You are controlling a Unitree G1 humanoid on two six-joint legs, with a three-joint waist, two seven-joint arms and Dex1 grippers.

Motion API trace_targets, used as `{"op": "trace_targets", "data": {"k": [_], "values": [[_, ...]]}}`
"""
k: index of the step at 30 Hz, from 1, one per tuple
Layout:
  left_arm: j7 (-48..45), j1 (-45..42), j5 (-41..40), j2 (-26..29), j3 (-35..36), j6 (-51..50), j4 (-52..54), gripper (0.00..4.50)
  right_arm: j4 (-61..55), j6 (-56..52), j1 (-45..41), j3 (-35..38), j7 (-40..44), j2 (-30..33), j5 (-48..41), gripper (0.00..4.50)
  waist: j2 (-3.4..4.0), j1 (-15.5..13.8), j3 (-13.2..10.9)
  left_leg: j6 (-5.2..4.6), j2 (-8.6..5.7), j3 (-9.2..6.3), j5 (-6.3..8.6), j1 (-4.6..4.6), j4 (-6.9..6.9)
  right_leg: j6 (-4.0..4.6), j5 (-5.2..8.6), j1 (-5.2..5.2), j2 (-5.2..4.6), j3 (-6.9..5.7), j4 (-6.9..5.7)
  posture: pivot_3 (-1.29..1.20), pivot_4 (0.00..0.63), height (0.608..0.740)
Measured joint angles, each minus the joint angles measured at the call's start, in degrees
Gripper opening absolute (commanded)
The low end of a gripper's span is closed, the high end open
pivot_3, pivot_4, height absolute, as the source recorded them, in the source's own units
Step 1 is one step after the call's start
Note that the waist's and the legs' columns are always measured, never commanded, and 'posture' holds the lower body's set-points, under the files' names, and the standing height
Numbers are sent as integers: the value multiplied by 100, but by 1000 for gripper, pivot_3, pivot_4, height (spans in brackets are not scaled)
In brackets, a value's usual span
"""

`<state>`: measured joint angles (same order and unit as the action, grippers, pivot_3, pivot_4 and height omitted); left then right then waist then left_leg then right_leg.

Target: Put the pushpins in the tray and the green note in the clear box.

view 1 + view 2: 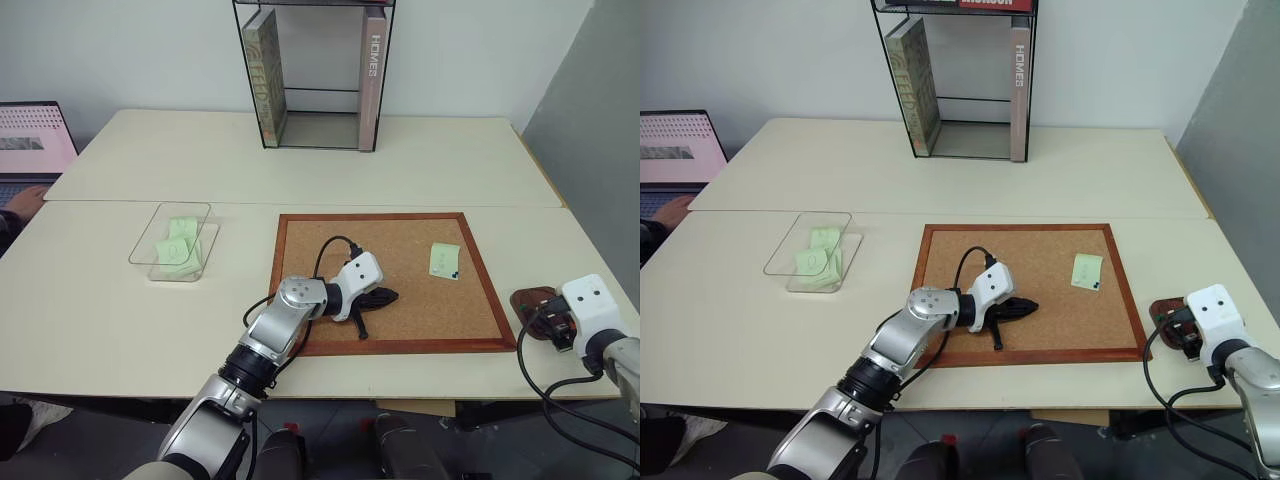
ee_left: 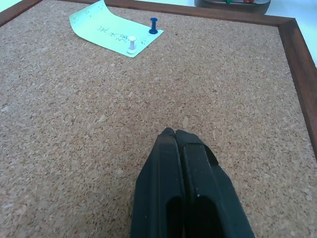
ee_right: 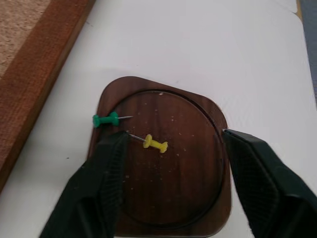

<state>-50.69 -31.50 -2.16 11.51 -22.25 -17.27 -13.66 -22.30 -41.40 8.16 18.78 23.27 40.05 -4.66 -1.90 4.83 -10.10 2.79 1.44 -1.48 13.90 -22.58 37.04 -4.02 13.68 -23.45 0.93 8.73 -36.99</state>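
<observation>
Pushpins, four counted. One green pushpin (image 3: 105, 119) and one yellow pushpin (image 3: 155, 144) lie on their sides in the tray, the green at its rim, the yellow nearer the middle, close together but apart. One blue pushpin (image 2: 153, 25) stands upright through the green note's corner; one white pushpin (image 2: 132, 43) stands upright through the note itself.

Tray (image 3: 198, 193), one. Dark reddish-brown wood, rounded corners, a shallow circular groove inside. It sits on the desk near the right edge, just beside the corkboard's right frame.

Green note (image 1: 444, 260), one on the corkboard. Pale green slip with faint dark handwriting, one end curling up, near the board's right side toward its far edge.

Clear box (image 1: 148, 243), one. Transparent, shallow, rounded corners, on the desk left of the corkboard; several more pale green slips (image 1: 180, 247) lie inside.

Corkboard (image 1: 300, 345), one, wood-framed, at the desk's near middle.

Black-framed shelf (image 1: 241, 70), one, at the desk's far edge, holding two upright books.

Left gripper (image 2: 173, 135), one: fingers pressed together, holding nothing, over bare cork in the board's near-left part.

Right gripper (image 3: 171, 141), one: fingers spread wide over the tray, nothing between them but the tray's floor and pins.
</observation>
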Motion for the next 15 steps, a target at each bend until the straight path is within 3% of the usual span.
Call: {"op": "trace_targets", "data": {"k": [2,9,15], "values": [[0,0,0,4,0,0,1,0,-43,13,-95,148,-16,-24,-30,4464,0,2,0,0,0,0,0,0,0,0,0,0,0,0,0,0,150,740],[-3,-1,3,16,0,10,0,0,-403,-198,-741,446,-5,-678,-792,4464,-2,10,-1,0,1,-3,0,0,0,-1,0,1,1,-1,0,0,150,740],[-8,-16,5,13,-2,21,-9,0,-415,-262,-1081,-32,-119,-1226,-1017,4464,0,6,0,0,2,-4,0,-3,-3,-1,-1,-1,1,-3,0,0,150,740]]}}
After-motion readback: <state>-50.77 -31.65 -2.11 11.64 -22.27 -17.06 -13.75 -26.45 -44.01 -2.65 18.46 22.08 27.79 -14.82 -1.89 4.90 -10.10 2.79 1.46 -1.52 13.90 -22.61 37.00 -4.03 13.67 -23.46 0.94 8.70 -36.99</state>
